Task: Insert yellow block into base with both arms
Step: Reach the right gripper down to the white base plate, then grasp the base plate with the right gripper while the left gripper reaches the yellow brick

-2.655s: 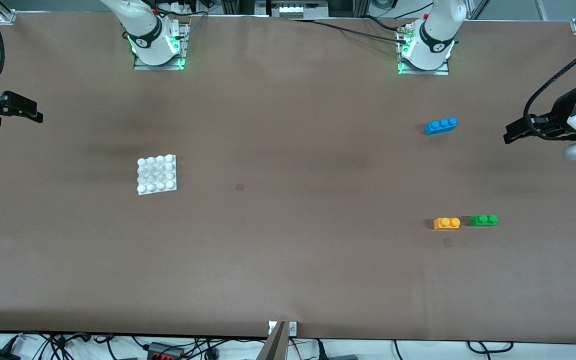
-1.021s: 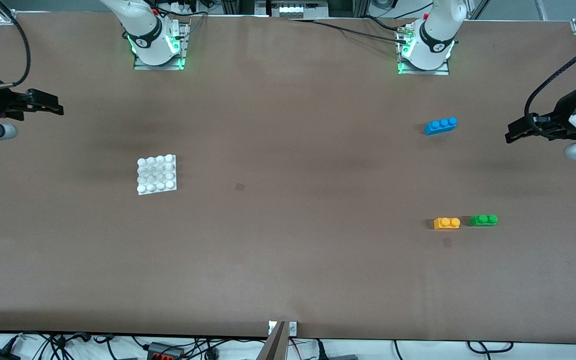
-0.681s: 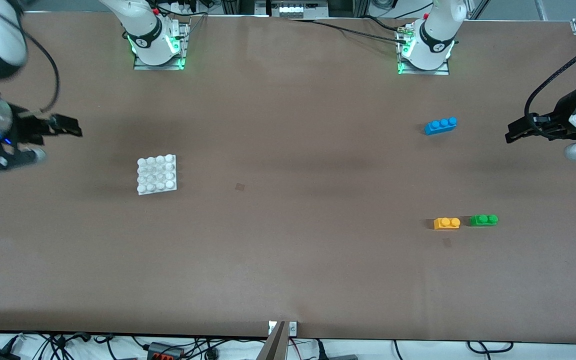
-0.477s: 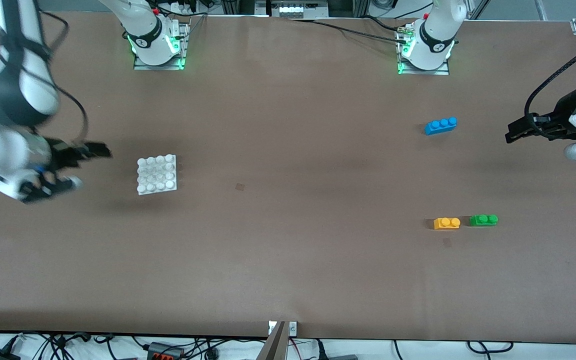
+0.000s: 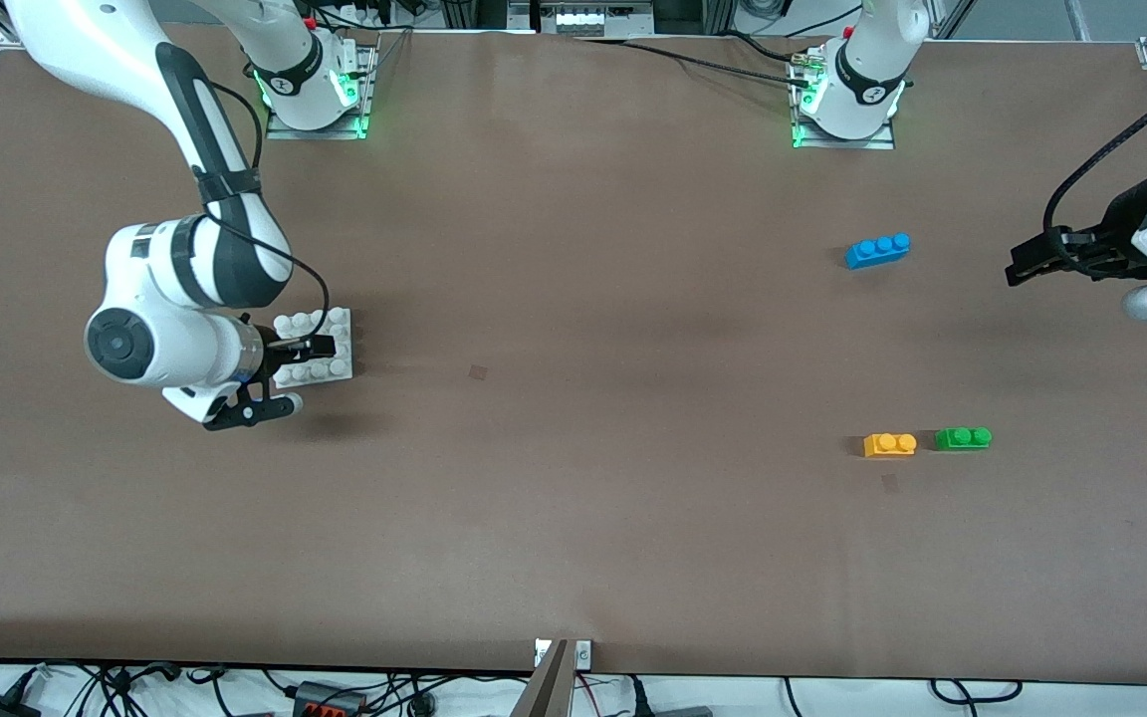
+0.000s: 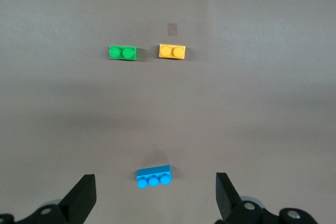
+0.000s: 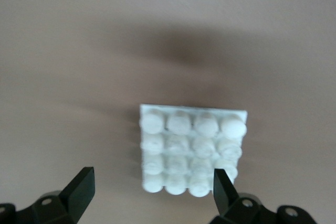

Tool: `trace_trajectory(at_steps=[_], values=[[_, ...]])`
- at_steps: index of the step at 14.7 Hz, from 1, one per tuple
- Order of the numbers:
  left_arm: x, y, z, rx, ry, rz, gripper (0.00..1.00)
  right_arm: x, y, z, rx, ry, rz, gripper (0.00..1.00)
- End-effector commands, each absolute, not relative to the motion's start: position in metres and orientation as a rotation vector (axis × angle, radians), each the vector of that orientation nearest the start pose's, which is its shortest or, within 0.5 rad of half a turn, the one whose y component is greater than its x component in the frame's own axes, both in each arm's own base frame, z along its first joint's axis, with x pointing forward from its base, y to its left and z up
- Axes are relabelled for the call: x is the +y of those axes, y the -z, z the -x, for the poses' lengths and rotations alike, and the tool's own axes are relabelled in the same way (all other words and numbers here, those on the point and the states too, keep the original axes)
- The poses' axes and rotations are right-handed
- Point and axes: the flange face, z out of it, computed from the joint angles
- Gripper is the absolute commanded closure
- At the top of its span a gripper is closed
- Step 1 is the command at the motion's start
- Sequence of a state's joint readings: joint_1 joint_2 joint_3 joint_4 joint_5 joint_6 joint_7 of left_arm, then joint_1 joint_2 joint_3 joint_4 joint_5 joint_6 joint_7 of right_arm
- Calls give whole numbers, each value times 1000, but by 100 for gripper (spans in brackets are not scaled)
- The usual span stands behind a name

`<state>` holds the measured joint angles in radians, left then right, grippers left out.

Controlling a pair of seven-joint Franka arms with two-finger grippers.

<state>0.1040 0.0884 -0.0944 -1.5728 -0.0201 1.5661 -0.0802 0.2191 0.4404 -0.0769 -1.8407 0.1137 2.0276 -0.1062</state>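
The yellow block point(image 5: 889, 444) point(image 6: 172, 51) lies flat on the table toward the left arm's end, beside a green brick point(image 5: 963, 437) point(image 6: 122, 52). The white studded base point(image 5: 334, 370) point(image 7: 191, 148) lies toward the right arm's end. My right gripper point(image 5: 307, 349) point(image 7: 152, 192) hangs open just over the base, which shows between its fingers, closer to one of them. Part of the base is hidden under the hand in the front view. My left gripper point(image 5: 1032, 267) point(image 6: 152, 200) waits open and empty above the table's end, well off the yellow block.
A blue three-stud brick point(image 5: 877, 250) point(image 6: 153, 176) lies farther from the front camera than the yellow block, below the left gripper's line of sight. Both arm bases point(image 5: 315, 95) stand along the table's back edge. Brown tabletop point(image 5: 573, 418) stretches between base and bricks.
The right arm has swung in from the table's end and come down over the base, gripper still open. The left arm and all the bricks have stayed put.
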Motion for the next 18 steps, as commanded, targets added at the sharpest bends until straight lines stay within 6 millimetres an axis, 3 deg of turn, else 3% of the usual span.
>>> trace_trajectory(at_steps=[1, 4, 6, 7, 9, 11, 13, 15, 18], values=[[8, -547, -595, -126, -197, 3195, 0, 75, -260, -569, -250, -325, 3079, 0], [10, -504, -624, -136, -151, 3201, 0, 65, -215, -538, -244, -238, 3106, 1], [10, -469, -643, -152, -132, 3209, 0, 60, -199, -530, -230, -273, 3107, 23], [11, -439, -656, -160, -120, 3215, 0, 61, -199, -530, -232, -274, 3107, 27], [6, -403, -667, -143, -142, 3208, 0, 58, -200, -532, -226, -266, 3110, 28], [8, -391, -670, -145, -149, 3210, 0, 53, -204, -536, -223, -247, 3116, 28], [0, -366, -679, -136, -118, 3214, 0, 50, -205, -539, -245, -236, 3134, 27], [-15, -337, -687, -117, -100, 3220, 0, 44, -195, -539, -227, -231, 3140, 27], [-8, -312, -694, -135, -64, 3223, 0, 38, -184, -541, -216, -207, 3149, 27]])
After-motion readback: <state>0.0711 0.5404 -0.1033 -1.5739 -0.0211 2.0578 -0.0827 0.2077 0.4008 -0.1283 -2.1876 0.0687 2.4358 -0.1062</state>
